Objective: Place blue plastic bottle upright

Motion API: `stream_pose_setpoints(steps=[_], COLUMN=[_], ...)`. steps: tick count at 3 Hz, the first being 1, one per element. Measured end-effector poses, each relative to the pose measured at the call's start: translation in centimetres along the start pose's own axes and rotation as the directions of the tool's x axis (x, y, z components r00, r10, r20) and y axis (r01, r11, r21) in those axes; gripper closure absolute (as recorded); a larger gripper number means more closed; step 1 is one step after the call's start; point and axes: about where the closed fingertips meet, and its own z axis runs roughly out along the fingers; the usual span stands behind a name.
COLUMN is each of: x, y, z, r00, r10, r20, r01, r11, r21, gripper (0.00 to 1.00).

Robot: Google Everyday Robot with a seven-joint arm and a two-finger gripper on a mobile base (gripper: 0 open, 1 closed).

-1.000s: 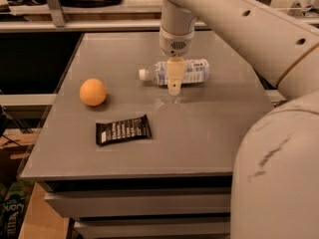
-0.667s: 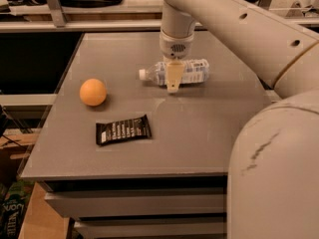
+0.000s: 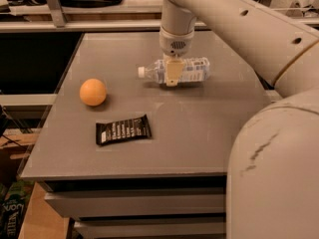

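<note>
The blue plastic bottle [image 3: 192,69] lies on its side at the back middle of the grey table [image 3: 199,128]. It is clear with a pale blue-and-white label, and its white cap [image 3: 141,72] points left. My gripper [image 3: 173,74] comes straight down from the arm's wrist [image 3: 176,36] onto the middle of the bottle and covers part of it. The bottle rests on the table top.
An orange ball [image 3: 93,92] sits at the left of the table. A black snack wrapper [image 3: 123,129] lies flat in front, near the middle. My arm's large pale body [image 3: 274,173] fills the right foreground. Shelving stands behind the table.
My gripper has been closing on the bottle. The bottle, ball and wrapper lie where they were.
</note>
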Motion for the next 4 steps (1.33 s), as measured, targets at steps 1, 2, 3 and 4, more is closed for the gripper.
stream_pose_setpoints(steps=[1,2,3,4], x=[-0.7,-1.3,-2.2,-3.2], y=[-0.1,0.2,1.5,3.0], z=[-3.0,-6.1,-9.1,-10.9], r00=[0.999,0.990,0.957,0.899], r10=[-0.017,-0.028,-0.001,0.094], r20=[0.034,0.136,0.289,0.427], r01=[0.016,0.018,-0.029,-0.150], r11=[0.9993,0.9971,0.9945,0.9836], r21=[0.034,0.074,0.101,0.101], gripper=[1.00,1.00,1.00,1.00])
